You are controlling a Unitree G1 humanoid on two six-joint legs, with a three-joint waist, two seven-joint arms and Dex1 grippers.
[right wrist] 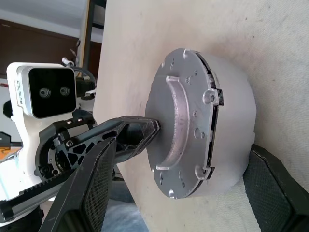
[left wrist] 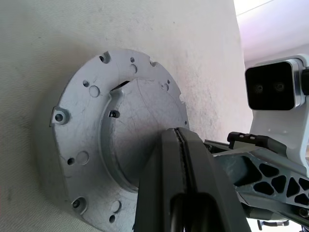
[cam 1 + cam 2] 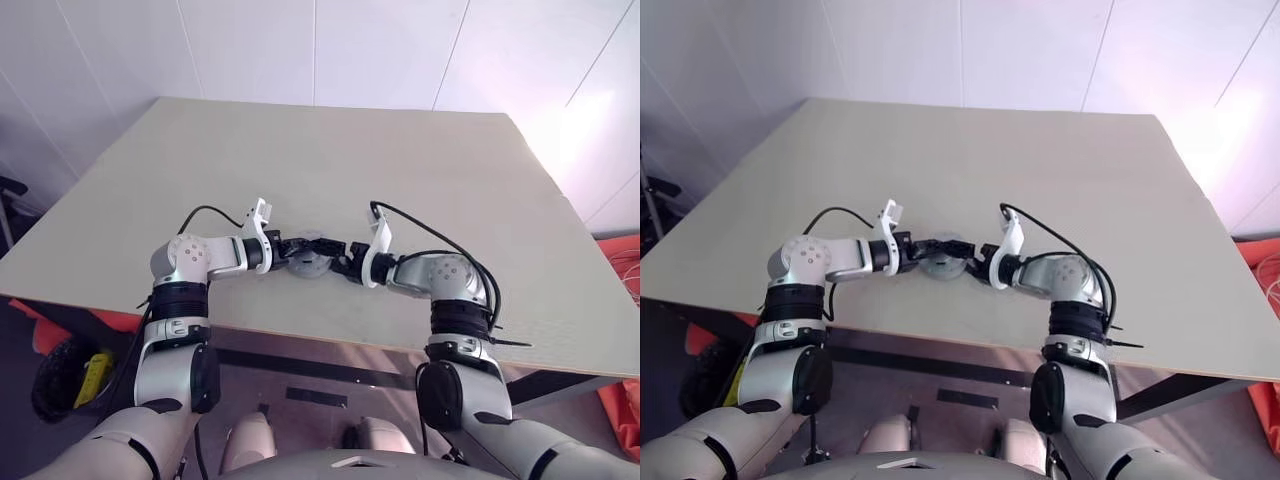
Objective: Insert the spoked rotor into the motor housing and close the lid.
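Left gripper (image 3: 296,247): jaws shut tight, empty, tips against silver disc face of motor assembly (image 3: 312,257).
Right gripper (image 1: 183,193): jaws spread wide, straddling assembly, nothing gripped.
Assembly: on bench (image 3: 400,160), 6 o'clock edge, between grippers.

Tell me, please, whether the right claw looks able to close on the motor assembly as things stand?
Probably yes: the right claw is open with a finger on either side of the motor assembly, nothing between; the shut left claw only meets its flat face.
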